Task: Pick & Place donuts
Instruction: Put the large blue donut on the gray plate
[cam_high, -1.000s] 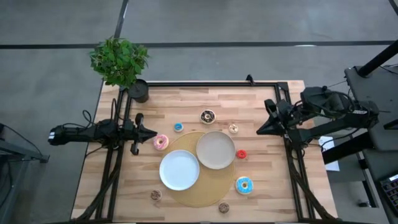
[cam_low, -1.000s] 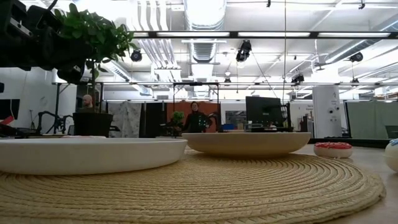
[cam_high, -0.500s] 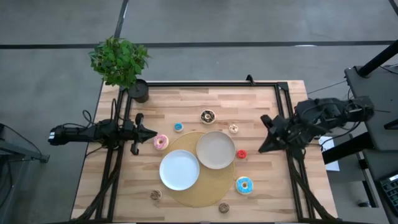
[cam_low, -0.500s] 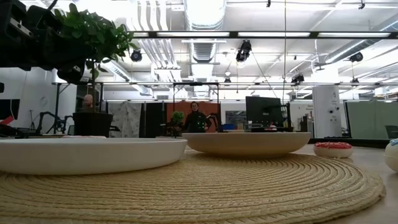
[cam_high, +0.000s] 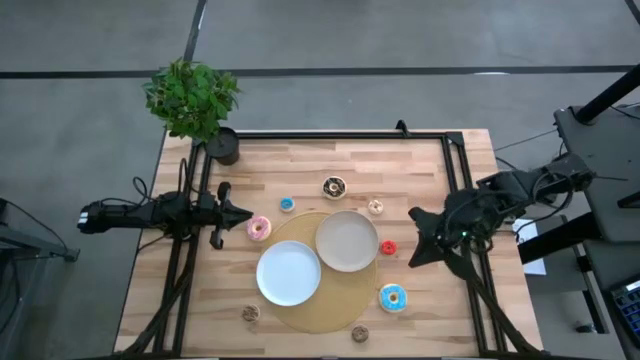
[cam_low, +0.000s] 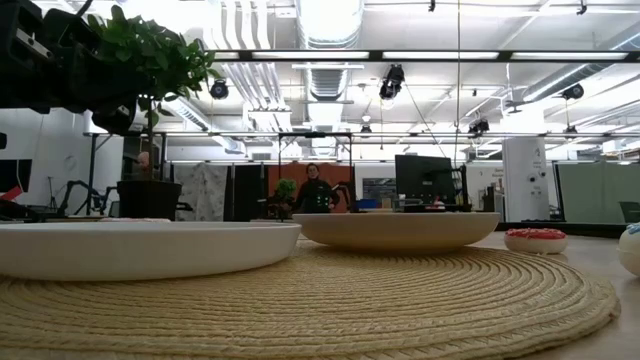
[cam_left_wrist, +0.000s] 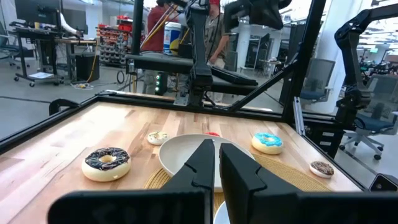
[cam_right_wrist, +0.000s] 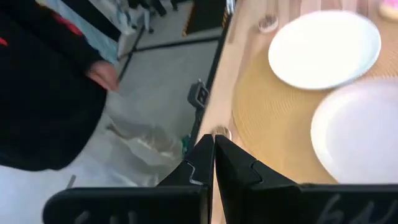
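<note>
Person (cam_right_wrist: 43, 93) appears in right wrist view (beside table (cam_right_wrist: 249, 74)).

You get one camera straight overhead, taking in the whole table (cam_high: 330, 160). Another sits at table-top height on the mat (cam_low: 330, 300), facing the far room. Each wrist camera looks out along its own closed fingers. All four share the two plates: white plate (cam_high: 288, 273), beige plate (cam_high: 347, 240).
</note>
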